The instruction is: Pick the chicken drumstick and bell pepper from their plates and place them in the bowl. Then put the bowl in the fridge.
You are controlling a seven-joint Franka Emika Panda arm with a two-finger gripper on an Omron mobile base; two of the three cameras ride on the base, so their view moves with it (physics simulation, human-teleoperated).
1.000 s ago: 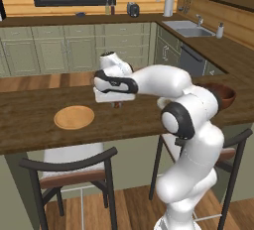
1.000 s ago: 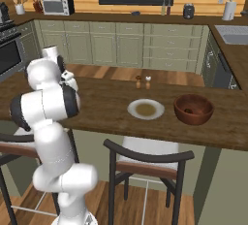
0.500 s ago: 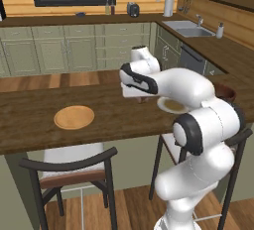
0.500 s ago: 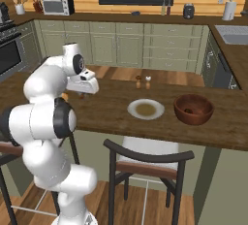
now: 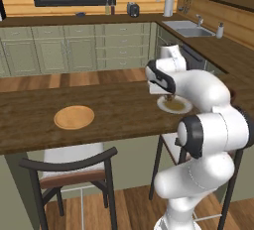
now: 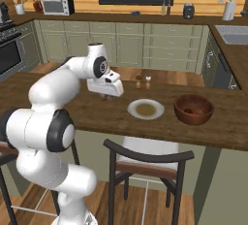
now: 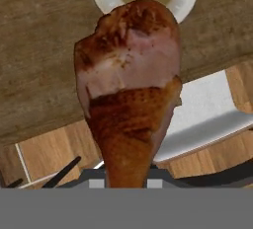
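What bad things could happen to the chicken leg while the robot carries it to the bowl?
The chicken drumstick hangs from the shut gripper by its thin end, with the thick end sticking far out, so a fast swing might shake it loose onto the counter. Carried low, it could also bump the pale-rimmed plate or the rim of the bowl on the way.

A tan wooden plate [image 5: 74, 117] is seen lying flat on the dark wooden surface [image 5: 30, 120], at about 9 o'clock from the arm's hand. A pale-rimmed plate [image 5: 174, 105] with a brownish centre is set at about 3 o'clock along the same surface, partly covered by the white arm. The hand is held above the surface, to the left of this plate. A dark chair [image 5: 74, 169] is placed below the surface edge.
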